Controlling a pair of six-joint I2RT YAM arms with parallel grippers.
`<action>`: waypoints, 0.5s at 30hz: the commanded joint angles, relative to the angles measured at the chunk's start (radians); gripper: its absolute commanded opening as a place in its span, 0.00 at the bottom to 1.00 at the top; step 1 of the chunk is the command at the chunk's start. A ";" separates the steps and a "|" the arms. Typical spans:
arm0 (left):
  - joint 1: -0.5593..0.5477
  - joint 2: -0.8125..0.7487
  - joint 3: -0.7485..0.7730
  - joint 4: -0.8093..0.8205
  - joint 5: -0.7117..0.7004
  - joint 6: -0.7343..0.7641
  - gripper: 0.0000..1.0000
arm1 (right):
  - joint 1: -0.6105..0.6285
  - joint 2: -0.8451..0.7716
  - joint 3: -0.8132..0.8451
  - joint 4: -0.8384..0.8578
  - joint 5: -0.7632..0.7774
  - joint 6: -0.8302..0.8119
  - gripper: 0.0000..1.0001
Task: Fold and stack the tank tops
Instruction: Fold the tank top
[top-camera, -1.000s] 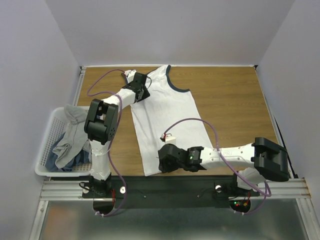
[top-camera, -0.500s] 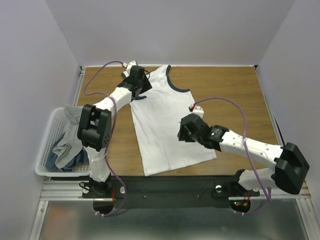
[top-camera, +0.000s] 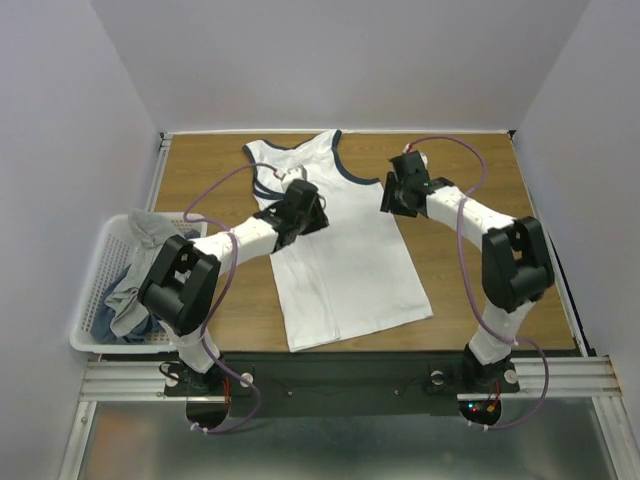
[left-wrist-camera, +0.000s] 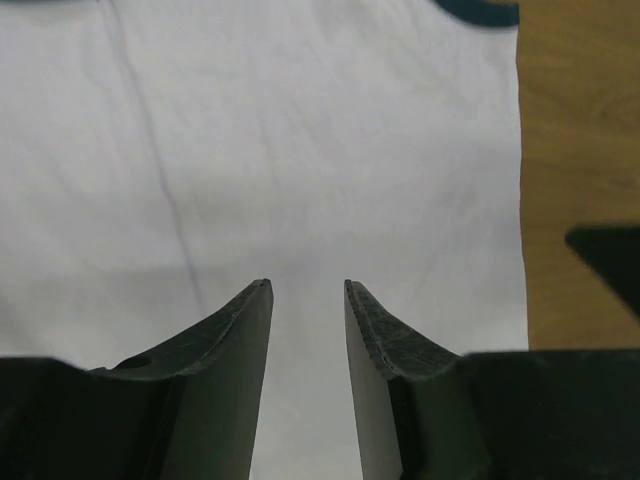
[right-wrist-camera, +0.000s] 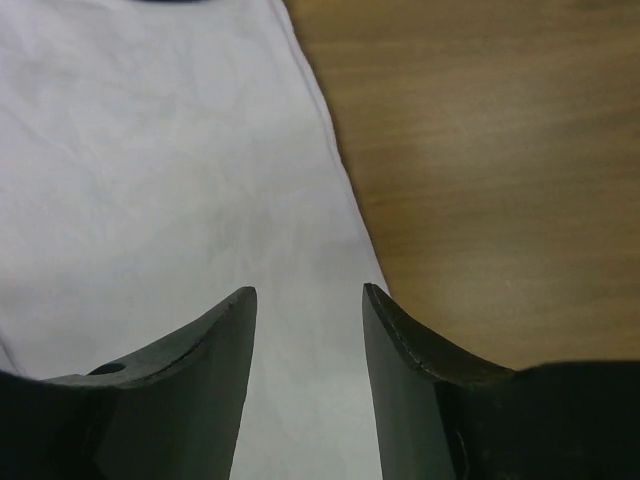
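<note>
My left arm is covering part of the white tank top (top-camera: 350, 270), which is lying flat under both grippers. The left gripper (left-wrist-camera: 307, 285) and right gripper (right-wrist-camera: 308, 290) are hanging half open, holding nothing; they're not touching cloth.

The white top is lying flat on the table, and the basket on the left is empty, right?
Not quite. The white tank top does lie flat on the table, but the basket on the left is not empty: grey tops are piled in it. The top external view shows this.
</note>
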 joint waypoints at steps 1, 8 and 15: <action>-0.118 -0.083 -0.109 0.093 -0.055 -0.071 0.45 | -0.048 0.170 0.244 0.028 -0.043 -0.119 0.53; -0.342 -0.069 -0.137 0.068 -0.145 -0.084 0.45 | -0.113 0.407 0.475 0.035 -0.153 -0.176 0.54; -0.400 -0.180 -0.296 0.028 -0.185 -0.229 0.43 | -0.116 0.516 0.585 0.033 -0.139 -0.233 0.54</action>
